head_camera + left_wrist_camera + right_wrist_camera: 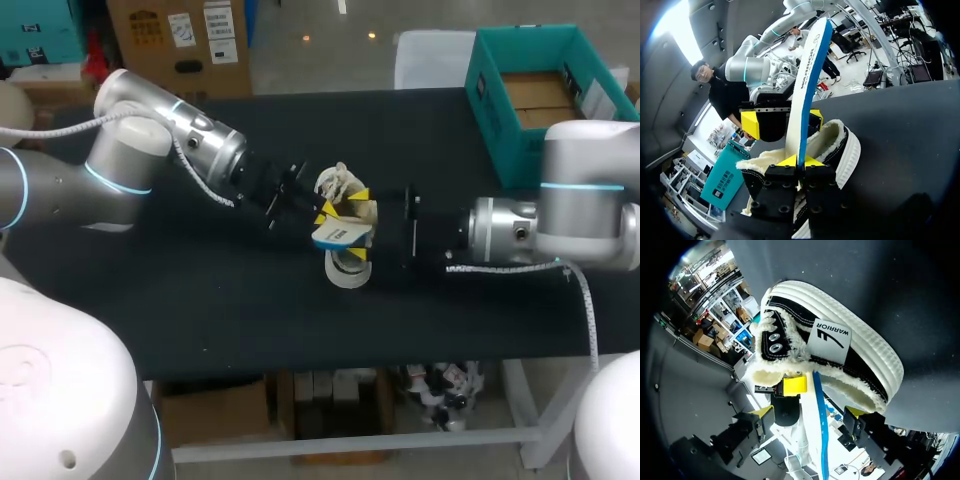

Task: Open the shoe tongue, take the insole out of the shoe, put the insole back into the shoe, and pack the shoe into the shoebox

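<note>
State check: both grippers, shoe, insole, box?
left gripper: shut on the insole.
right gripper: at the shoe, open and empty.
insole: mostly out of the shoe, held on edge.
shoe: on the table, outside the shoebox.
shoebox: open, no shoe inside.

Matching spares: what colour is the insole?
The insole is white with a blue edge, clearest in the left wrist view.

Shoe on table's middle, insole standing in it, shoebox behind, right
</note>
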You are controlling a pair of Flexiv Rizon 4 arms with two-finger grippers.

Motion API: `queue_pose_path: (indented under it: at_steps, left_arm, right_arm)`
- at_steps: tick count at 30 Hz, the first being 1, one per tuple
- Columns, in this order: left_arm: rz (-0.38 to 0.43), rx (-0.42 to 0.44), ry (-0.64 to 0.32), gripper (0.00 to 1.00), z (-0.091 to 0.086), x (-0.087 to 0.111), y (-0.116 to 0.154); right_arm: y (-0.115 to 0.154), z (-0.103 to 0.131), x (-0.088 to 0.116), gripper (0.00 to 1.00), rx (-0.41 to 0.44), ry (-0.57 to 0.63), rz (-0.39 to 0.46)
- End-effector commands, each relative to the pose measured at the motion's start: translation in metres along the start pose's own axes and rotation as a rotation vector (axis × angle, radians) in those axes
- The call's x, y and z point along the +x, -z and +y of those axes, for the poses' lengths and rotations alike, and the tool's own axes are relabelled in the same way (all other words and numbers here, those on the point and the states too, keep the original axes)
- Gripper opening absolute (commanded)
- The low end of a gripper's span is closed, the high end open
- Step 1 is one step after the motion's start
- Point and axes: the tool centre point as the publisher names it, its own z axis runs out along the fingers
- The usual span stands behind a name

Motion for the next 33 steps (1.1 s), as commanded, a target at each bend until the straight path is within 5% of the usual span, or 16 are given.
queue_pose_path:
  at_steps: [1, 3, 5, 7, 12, 13, 15, 23, 24, 25, 26, 28, 33]
  left_arm:
    - [-0.005, 0.000, -0.001, 0.00, 0.002, 0.000, -0.002]
    - [-0.006, 0.001, -0.002, 0.00, 0.002, 0.000, -0.002]
    - [-0.006, 0.001, -0.002, 0.00, 0.002, 0.000, -0.002]
    - [-0.009, 0.003, -0.002, 0.00, 0.002, 0.000, -0.001]
    - [-0.011, 0.004, -0.003, 0.00, 0.002, 0.000, 0.000]
    - [-0.011, 0.004, -0.003, 0.00, 0.002, 0.000, 0.000]
    - [-0.011, 0.003, -0.004, 0.00, 0.002, 0.000, 0.001]
    - [-0.002, 0.014, 0.001, 0.00, -0.001, -0.002, 0.001]
    - [0.000, 0.028, -0.013, 0.64, -0.012, -0.005, 0.003]
    - [-0.001, 0.033, -0.017, 0.76, -0.015, -0.005, 0.003]
    - [-0.003, 0.033, -0.023, 0.79, -0.018, -0.006, 0.003]
    - [-0.003, 0.041, -0.030, 0.60, -0.022, -0.006, 0.003]
    - [-0.002, 0.051, -0.043, 0.56, -0.028, -0.006, 0.001]
  right_arm:
    - [0.004, -0.003, -0.001, 0.78, -0.001, 0.002, 0.005]
    - [0.003, -0.001, 0.000, 0.67, -0.001, -0.003, 0.001]
    - [0.003, -0.001, 0.000, 0.67, -0.001, -0.003, 0.001]
    - [0.003, 0.004, -0.001, 0.50, -0.004, -0.016, -0.005]
    - [0.003, 0.008, -0.002, 0.43, -0.001, -0.027, -0.003]
    - [0.003, 0.009, -0.002, 0.18, 0.000, -0.027, -0.003]
    - [0.003, 0.009, -0.002, 0.00, 0.004, -0.027, -0.003]
    - [0.003, 0.009, -0.002, 0.00, 0.002, -0.019, -0.009]
    - [0.004, 0.008, -0.001, 0.00, 0.001, -0.015, -0.010]
    - [0.004, 0.008, -0.001, 0.00, 0.000, -0.014, -0.011]
    - [0.004, 0.008, -0.002, 0.00, 0.000, -0.014, -0.012]
    - [0.004, 0.008, -0.002, 0.00, -0.002, -0.014, -0.013]
    - [0.004, 0.008, -0.003, 0.00, -0.002, -0.014, -0.013]
